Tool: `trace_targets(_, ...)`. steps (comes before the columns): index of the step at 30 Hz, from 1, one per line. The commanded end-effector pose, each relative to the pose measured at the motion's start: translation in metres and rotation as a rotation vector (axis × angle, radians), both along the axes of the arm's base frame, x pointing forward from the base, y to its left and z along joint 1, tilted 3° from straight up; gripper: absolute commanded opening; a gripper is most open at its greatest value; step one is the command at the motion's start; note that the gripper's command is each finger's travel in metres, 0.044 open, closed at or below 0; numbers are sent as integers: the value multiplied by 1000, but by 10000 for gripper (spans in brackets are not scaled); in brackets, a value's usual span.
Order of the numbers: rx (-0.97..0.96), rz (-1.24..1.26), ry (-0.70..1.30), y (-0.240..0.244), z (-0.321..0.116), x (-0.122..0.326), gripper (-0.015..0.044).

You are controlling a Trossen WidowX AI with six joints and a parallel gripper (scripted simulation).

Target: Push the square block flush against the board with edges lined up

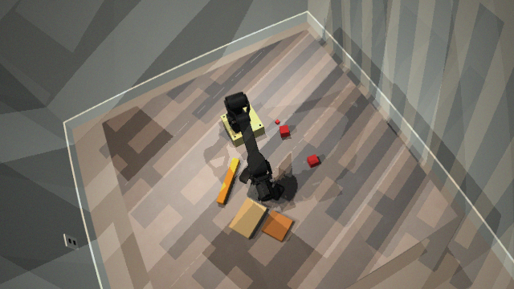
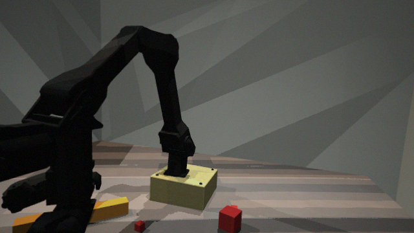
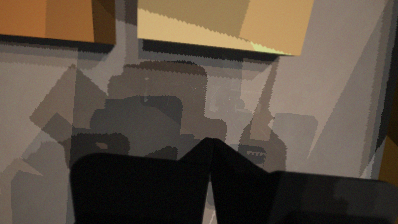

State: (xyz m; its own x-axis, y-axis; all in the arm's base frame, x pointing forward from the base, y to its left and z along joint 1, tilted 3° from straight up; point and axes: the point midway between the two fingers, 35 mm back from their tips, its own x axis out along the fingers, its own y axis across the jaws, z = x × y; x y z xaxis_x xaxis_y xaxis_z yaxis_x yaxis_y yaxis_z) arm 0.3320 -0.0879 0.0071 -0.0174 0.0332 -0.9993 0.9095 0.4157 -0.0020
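The orange-brown square block [image 1: 278,225] [image 3: 45,20] lies flat beside the tan rectangular board [image 1: 248,218] [image 3: 215,25]. A narrow gap separates their facing sides, which look nearly parallel. Their edges nearest the arm are roughly in line in the wrist view; I cannot tell if they are exactly even. My gripper [image 1: 264,192] [image 3: 210,145] is shut and empty. It is on the arm's side of both parts, apart from them, with floor showing between its tips and the board in the wrist view. In the exterior view the fingertips, block and board cannot be made out.
A long yellow-orange bar [image 1: 228,182] [image 2: 111,208] lies left of the gripper in the top view. The arm stands on a pale yellow base box [image 1: 257,120] [image 2: 178,194]. Red cubes [image 1: 313,160] [image 1: 284,131] [image 2: 229,219] and a tiny red cube [image 1: 277,121] [image 2: 140,226] lie to the right.
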Motion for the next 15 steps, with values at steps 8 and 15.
trace_targets(8, -4, 123, -19, -12, 16, 3, 0)
trace_targets(15, -3, 367, -26, -35, 16, 4, 0)
